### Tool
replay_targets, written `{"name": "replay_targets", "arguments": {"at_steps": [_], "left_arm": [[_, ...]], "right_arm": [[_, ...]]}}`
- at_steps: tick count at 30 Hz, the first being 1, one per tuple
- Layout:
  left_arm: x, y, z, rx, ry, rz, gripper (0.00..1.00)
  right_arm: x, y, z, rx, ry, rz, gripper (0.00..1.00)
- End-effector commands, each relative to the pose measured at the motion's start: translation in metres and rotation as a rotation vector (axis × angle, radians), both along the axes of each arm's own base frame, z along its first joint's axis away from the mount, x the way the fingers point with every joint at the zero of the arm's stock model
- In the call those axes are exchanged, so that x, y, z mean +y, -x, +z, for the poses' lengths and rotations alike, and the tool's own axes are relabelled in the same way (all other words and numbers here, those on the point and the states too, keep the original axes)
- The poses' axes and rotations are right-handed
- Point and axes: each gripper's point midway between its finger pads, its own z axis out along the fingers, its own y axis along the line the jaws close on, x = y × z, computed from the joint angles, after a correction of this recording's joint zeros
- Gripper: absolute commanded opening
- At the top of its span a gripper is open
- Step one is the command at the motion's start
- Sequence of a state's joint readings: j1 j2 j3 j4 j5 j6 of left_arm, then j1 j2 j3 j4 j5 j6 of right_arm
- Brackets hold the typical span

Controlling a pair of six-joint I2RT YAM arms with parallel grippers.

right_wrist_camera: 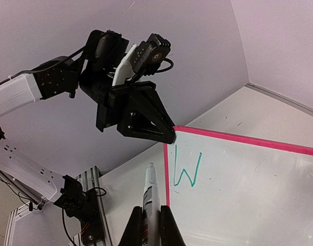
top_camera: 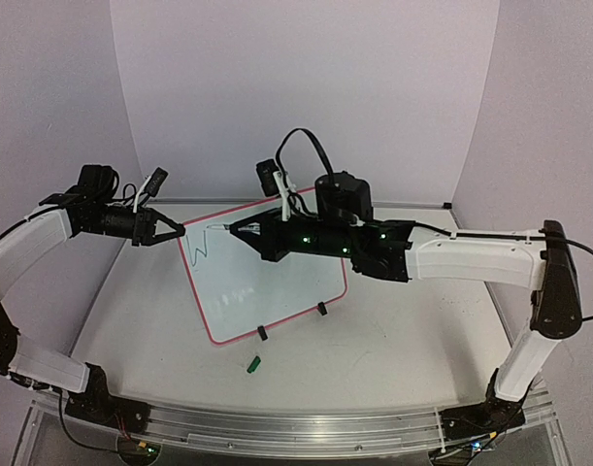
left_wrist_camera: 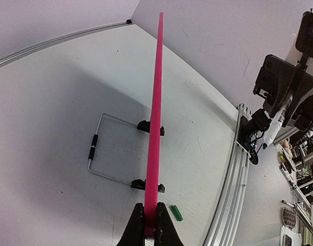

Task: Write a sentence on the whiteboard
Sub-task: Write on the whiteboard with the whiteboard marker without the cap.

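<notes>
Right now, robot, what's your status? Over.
Left fingers clamp the whiteboard frame. Right fingers clamp the marker. Just a green W written. Green cap loose, not blocking.

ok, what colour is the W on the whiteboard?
Green; the W on the whiteboard shows best in the right wrist view.

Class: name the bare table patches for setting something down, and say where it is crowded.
Bare: table right of the whiteboard; table front-left, between board and left arm. Crowded: the board's top-left corner, where left gripper and right gripper with marker converge; a cap lies in front.
</notes>
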State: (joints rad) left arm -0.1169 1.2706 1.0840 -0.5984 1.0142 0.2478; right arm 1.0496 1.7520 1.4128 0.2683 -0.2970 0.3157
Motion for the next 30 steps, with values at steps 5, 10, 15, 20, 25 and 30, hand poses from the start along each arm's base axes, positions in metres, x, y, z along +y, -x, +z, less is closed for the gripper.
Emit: {"name": "replay_targets", "arguments": {"at_steps": [5,10,15,20,25,30], "left_arm": [[0.0,0.007,0.013,-0.044,0.012,-0.009,0.0],[0.0,0.006,0.012,-0.039,0.011,-0.009,0.0],[0.0,0.006,0.012,-0.04,0.011,-0.009,0.0],[0.0,0.006,0.012,-0.039,0.011,-0.008,0.0],[0.0,0.006,0.011,-0.038,0.01,-0.008,0.0],[0.0,0.006,0.011,-0.039,0.009,-0.009,0.0]], "right_arm": [[0.006,-0.015,-0.015,0.028,-0.01,0.013,0.0],[0.01,-0.023,-0.023,0.04,-0.003,0.009,0.0],[0.011,-0.031,-0.033,0.059,0.008,-0.017,0.0],[0.013,-0.037,-0.043,0.075,0.02,-0.027,0.0],[0.015,-0.042,-0.046,0.074,0.022,-0.042,0.0],[0.017,-0.05,-0.048,0.079,0.022,-0.061,0.0]]}}
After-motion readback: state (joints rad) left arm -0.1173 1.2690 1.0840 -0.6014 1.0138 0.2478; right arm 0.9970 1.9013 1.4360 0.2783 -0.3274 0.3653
